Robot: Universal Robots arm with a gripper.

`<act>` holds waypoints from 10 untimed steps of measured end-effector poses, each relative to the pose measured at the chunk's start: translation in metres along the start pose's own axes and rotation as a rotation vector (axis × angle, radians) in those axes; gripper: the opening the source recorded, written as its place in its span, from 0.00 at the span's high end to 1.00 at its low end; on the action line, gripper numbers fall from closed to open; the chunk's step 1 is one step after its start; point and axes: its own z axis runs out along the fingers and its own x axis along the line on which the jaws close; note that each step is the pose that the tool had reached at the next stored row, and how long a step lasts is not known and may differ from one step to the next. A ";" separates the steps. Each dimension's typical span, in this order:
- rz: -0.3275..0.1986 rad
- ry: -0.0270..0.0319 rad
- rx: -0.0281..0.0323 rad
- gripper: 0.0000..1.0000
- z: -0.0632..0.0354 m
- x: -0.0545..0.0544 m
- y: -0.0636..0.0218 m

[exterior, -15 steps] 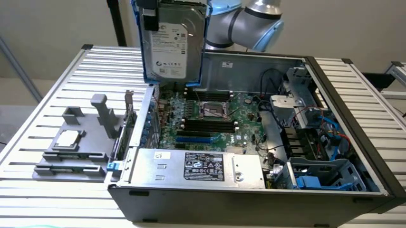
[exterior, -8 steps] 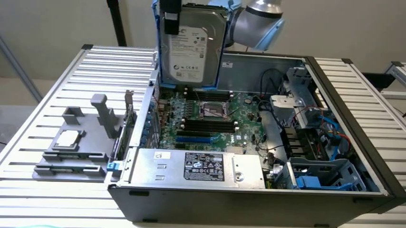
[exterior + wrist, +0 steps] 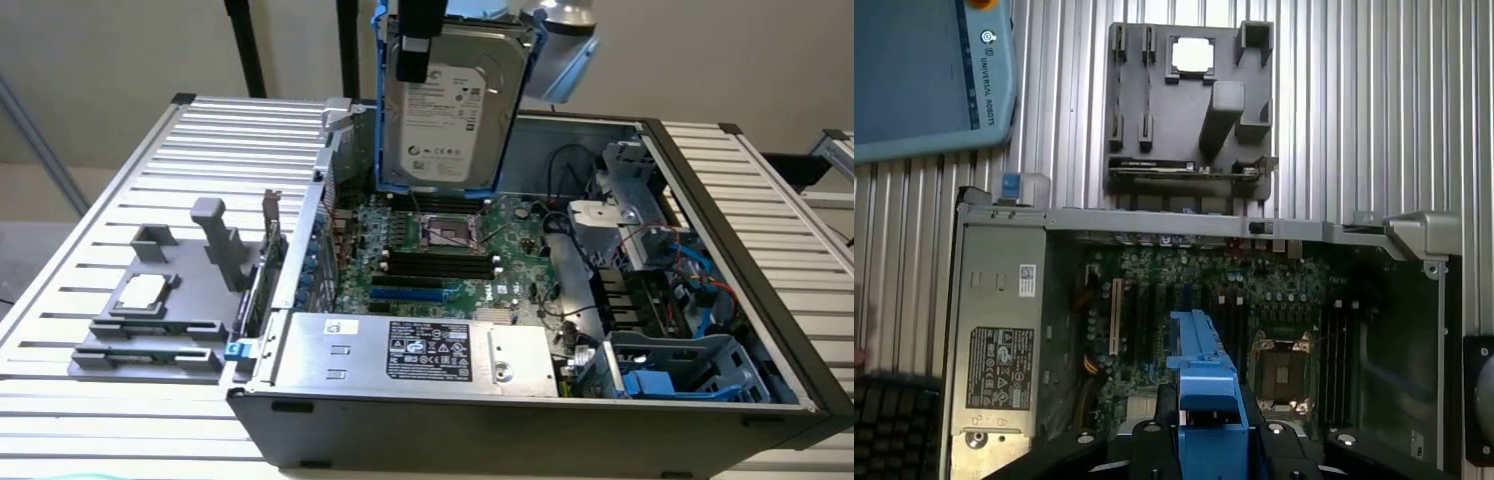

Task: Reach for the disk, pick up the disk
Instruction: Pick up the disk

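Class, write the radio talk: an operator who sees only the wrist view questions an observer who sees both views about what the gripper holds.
Operator: I see a blue rail in the gripper. Is a whole disk attached?
Observer: Yes. The disk hangs upright from the gripper, framed by blue rails on both sides.
Operator: Which way does it face?
Observer: Its white label faces the exterior camera.
Operator: Is it lying in the case?
Observer: No. It is lifted, and its lower edge shows in front of the circuit board, touching nothing I can see.
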 end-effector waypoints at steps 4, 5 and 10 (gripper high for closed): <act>0.000 -0.0039 0.0000 0.67 -0.0010 0.006 -0.0178; 0.000 -0.0048 0.0001 0.67 -0.0013 0.008 -0.0223; 0.000 -0.0088 0.0002 0.67 -0.0027 0.016 -0.0448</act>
